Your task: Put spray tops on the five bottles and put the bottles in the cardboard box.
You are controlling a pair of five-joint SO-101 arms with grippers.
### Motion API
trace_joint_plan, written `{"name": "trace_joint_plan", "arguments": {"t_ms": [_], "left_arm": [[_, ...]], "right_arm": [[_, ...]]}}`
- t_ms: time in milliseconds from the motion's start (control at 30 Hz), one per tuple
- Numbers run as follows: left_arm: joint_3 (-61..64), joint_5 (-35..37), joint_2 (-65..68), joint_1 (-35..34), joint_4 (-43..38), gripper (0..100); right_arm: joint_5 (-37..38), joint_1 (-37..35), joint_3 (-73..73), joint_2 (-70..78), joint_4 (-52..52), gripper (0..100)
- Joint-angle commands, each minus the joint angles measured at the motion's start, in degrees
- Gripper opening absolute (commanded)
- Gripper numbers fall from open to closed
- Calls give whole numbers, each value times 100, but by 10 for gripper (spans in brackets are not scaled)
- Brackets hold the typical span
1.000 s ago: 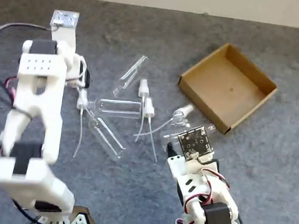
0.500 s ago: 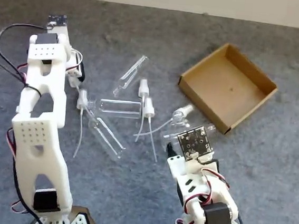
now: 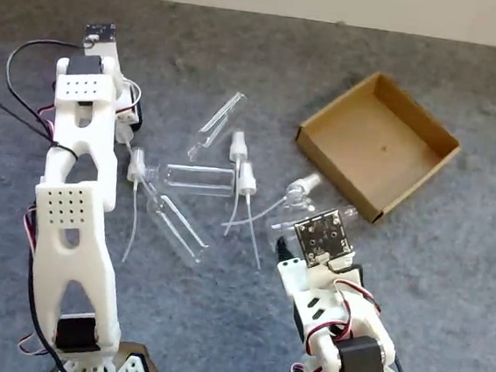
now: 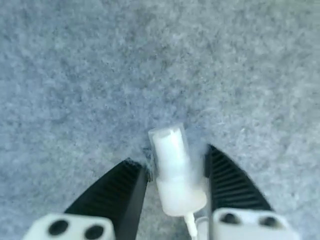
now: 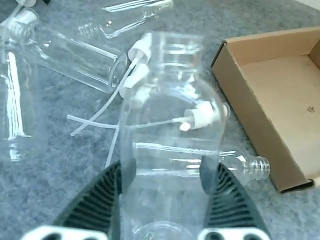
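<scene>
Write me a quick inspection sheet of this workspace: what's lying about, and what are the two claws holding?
Surface: grey carpet.
Job's things: open box; clear bottles and loose tops lie beside it.
Clutter: nothing seen.
Grippers: left gripper shut on a top; right gripper shut on a bottle.
Cables: black cable loops by the left arm; red and white wires on the right arm.
Surroundings: pale strip past the carpet's far edge.
</scene>
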Motion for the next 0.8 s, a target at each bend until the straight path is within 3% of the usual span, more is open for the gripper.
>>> {"name": "trace_joint_plan", "arguments": {"t_ms": [0,367,500,667,767], "left_arm": [[-409,44,-92,-40,211,57],[-585,35,-154,22,237,56],[-1209,53,-409,251,782,56],[-2352,53,-664,646,1653,53],[-2976,53,-699,901,1758,53]], "right_arm": [[-53,31,-66,-75,-189,78],[-290,31,-66,-75,-418,78],[-1134,57,242,-75,-927,78],[-1213,57,541,-75,-1297,78],[-1213,40,558,-75,-1297,78]]}}
